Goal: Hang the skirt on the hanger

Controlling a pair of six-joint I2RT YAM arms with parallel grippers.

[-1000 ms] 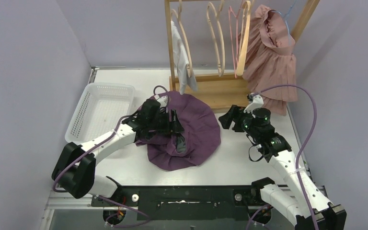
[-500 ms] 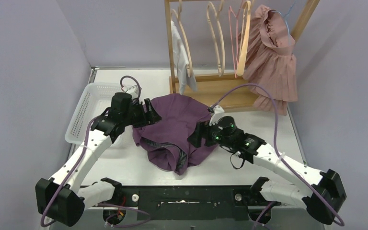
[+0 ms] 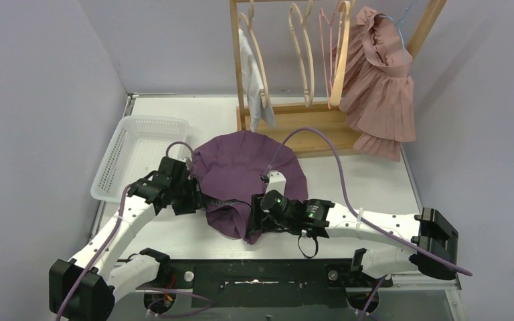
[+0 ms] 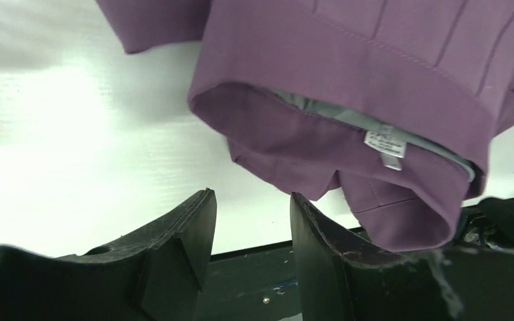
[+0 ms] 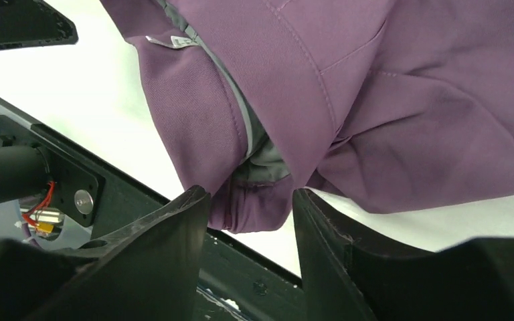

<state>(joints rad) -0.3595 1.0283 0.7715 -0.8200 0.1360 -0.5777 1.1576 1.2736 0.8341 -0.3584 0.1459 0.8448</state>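
Observation:
The purple skirt (image 3: 241, 170) lies crumpled on the table in front of the rack, its waistband opening turned toward the near edge. My left gripper (image 3: 197, 197) is open and empty at the skirt's near left edge. In the left wrist view the gripper (image 4: 251, 207) is just short of the waistband and its white label (image 4: 383, 144). My right gripper (image 3: 253, 224) is open at the skirt's near edge. In the right wrist view a fold of the skirt (image 5: 375, 100) hangs at the gap between the gripper's (image 5: 251, 204) fingertips. Empty wooden hangers (image 3: 301, 57) hang on the rack.
A wooden rack (image 3: 294, 127) stands at the back with a white cloth (image 3: 254, 83) on one hanger and a pink dress (image 3: 378, 83) at its right. A white basket (image 3: 140, 154) sits at the left. The table's dark front rail (image 3: 254, 274) is close behind both grippers.
Both arms have moved toward the near edge of the skirt, the right arm also shifting a little left. The skirt has been let go and now lies more bunched, with its opening near.

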